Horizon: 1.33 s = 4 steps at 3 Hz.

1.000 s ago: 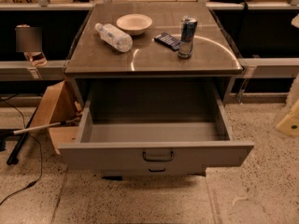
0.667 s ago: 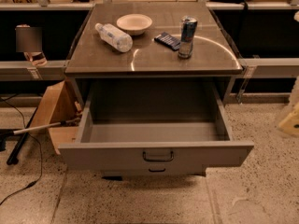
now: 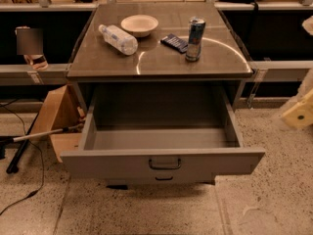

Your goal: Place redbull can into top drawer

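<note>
The redbull can (image 3: pixel 195 38), blue and silver, stands upright on the right part of the cabinet top. The top drawer (image 3: pixel 164 163) is pulled fully open below it, and its grey inside (image 3: pixel 159 138) holds nothing. My gripper (image 3: pixel 297 114) shows only as a pale cream piece at the right edge. It is beside the drawer's right side, well apart from the can and higher than the cabinet top. It holds nothing that I can see.
On the cabinet top are a clear water bottle (image 3: pixel 119 38) lying on its side, a white bowl (image 3: pixel 140 24) and a dark flat packet (image 3: pixel 175 42). The lower drawer's small handle (image 3: pixel 164 178) shows beneath. A cardboard box (image 3: pixel 56 119), a pole and cables are on the floor at left.
The pale gripper piece at the right edge has shifted slightly. The can, the bottle and the drawer have not moved.
</note>
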### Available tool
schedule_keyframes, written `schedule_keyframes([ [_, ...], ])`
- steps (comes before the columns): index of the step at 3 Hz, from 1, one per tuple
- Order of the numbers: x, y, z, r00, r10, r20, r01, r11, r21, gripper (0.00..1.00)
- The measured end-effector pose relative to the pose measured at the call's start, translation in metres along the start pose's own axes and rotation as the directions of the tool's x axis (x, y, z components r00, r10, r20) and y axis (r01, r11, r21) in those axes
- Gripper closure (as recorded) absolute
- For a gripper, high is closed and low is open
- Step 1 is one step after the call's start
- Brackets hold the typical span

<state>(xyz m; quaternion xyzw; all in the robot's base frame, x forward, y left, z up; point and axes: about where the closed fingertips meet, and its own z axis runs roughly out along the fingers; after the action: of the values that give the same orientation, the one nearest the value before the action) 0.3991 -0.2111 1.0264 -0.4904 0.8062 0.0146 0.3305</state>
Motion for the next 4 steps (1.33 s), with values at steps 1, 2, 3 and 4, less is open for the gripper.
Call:
schedule_keyframes([
  [1, -0.003, -0.014, 0.036, 0.988, 0.102, 0.118, -0.082, 0.9829, -0.165, 0.00],
  [2, -0.007, -0.022, 0.057, 0.974, 0.157, 0.165, -0.115, 0.9645, -0.238, 0.00],
  [3, -0.007, -0.022, 0.057, 0.974, 0.157, 0.165, -0.115, 0.9645, -0.238, 0.00],
  [4, -0.007, -0.023, 0.057, 0.971, 0.166, 0.174, -0.124, 0.9656, -0.228, 0.00],
])
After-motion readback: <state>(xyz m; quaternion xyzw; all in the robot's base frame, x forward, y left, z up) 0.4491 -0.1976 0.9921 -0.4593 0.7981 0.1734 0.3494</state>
